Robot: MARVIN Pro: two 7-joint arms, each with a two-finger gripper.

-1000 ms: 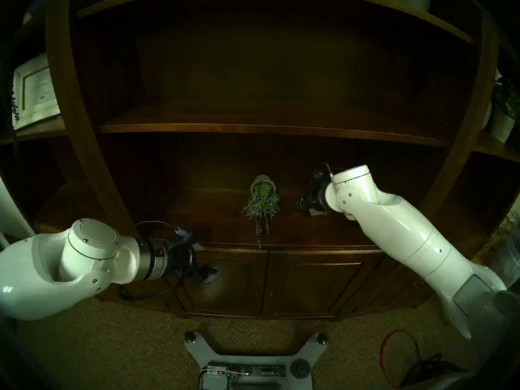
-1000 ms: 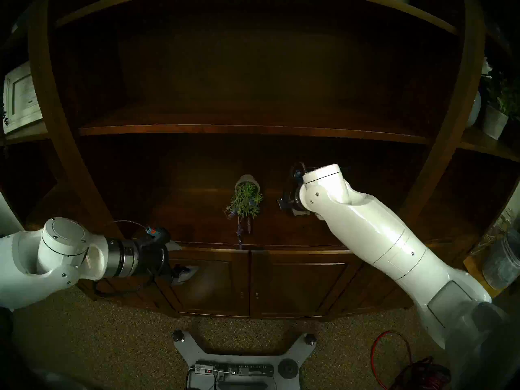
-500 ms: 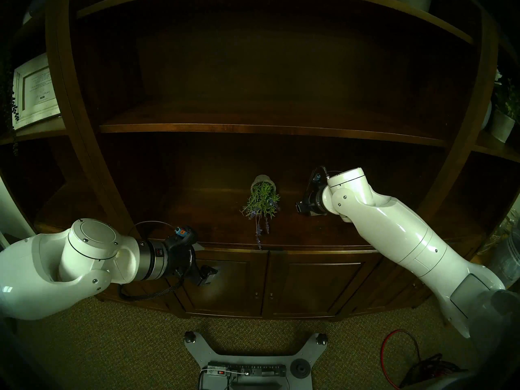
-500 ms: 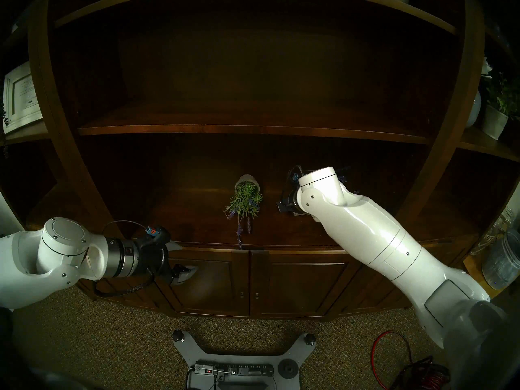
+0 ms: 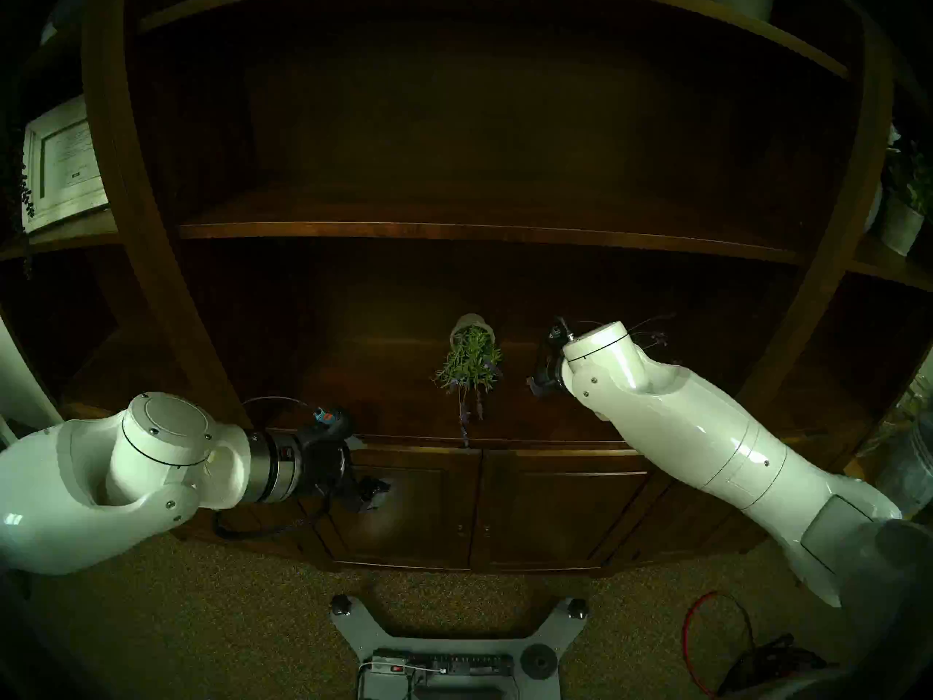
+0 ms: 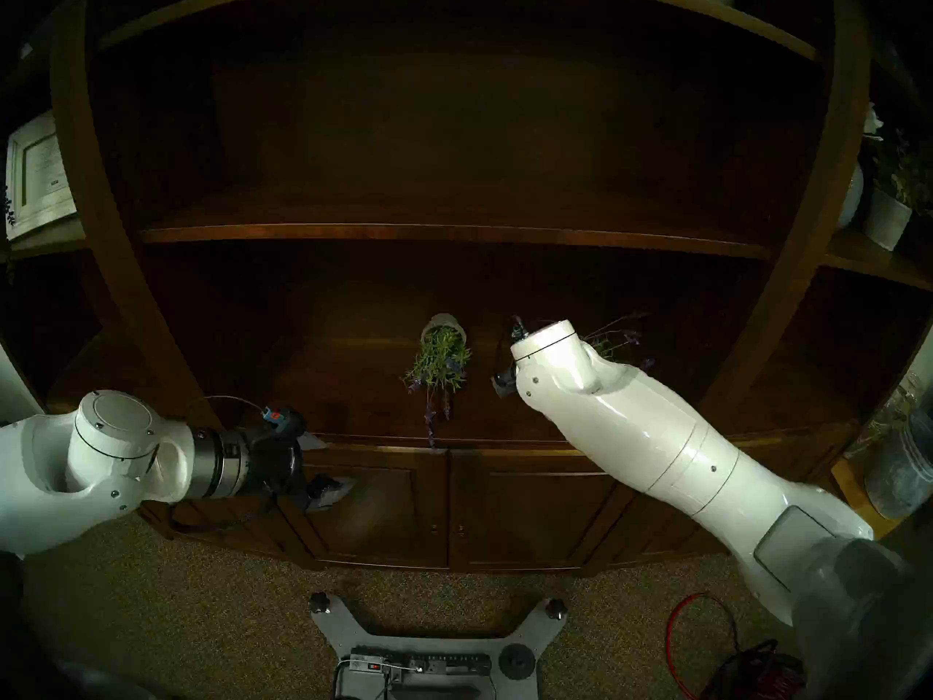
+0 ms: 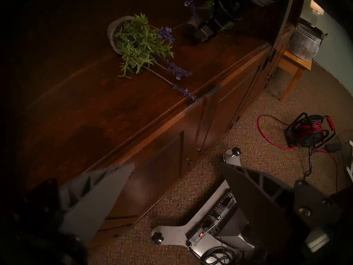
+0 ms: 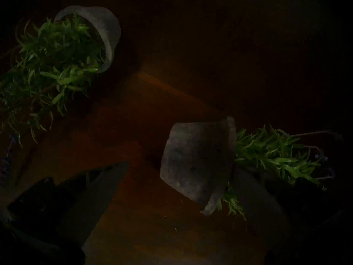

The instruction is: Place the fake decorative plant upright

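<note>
A fake plant in a grey pot (image 5: pixel 472 353) (image 6: pixel 440 355) (image 7: pixel 133 42) (image 8: pixel 63 54) lies on its side in the middle of the dark wooden shelf (image 5: pixel 353 381). Its pot points to the back and its purple flower stems reach the front edge. A second tipped plant (image 8: pixel 196 161) lies further right, with its stems (image 6: pixel 618 333) showing behind my right wrist. My right gripper (image 8: pixel 181 169) (image 5: pixel 542 375) is open and low over the shelf, its fingers either side of this pot. The pot sits close to the right finger. My left gripper (image 7: pixel 172 192) (image 5: pixel 366 466) hangs open and empty before the cabinet's left door.
A shelf board (image 5: pixel 454 229) runs overhead. A framed picture (image 5: pixel 60 163) stands in the left bay and a white potted plant (image 5: pixel 901 224) in the right bay. A red cable reel (image 7: pixel 309 130) lies on the carpet. A metal bucket (image 7: pixel 305 42) sits on a stool.
My right arm has swung left and lower along the shelf, uncovering the second plant's stems behind the wrist. The middle plant and my left arm have not moved.
</note>
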